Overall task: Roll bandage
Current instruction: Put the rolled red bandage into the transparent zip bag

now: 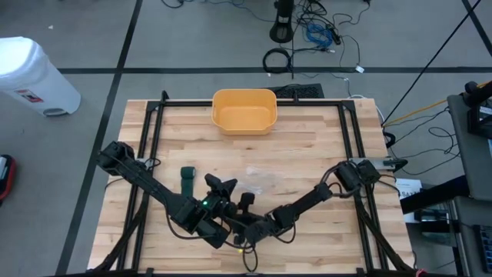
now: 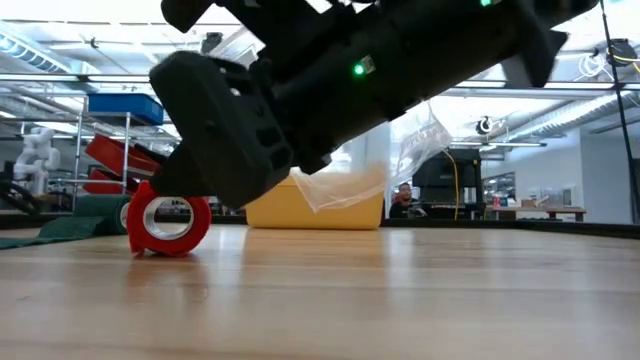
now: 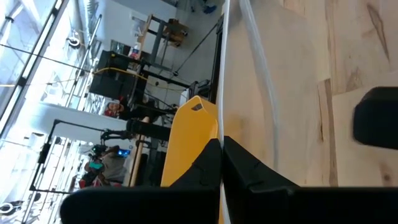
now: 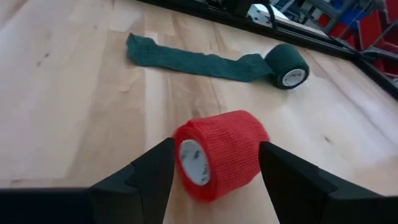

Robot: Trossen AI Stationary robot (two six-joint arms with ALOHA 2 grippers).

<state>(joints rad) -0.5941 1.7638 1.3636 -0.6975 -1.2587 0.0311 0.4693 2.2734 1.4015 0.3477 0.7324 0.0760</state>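
Red bandage roll (image 4: pixel 217 155) outside yellow bin (image 1: pixel 244 111) (on table).

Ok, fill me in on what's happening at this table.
The right pincer is open around a rolled red bandage lying on the wooden table. The left pincer is shut on a clear plastic bag, lifted off the table. A green bandage, partly unrolled, lies beyond.

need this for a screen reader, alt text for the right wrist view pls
A red bandage roll lies on its side on the wooden table, between the right gripper's open fingers. Beyond it, a dark green bandage lies partly unrolled.
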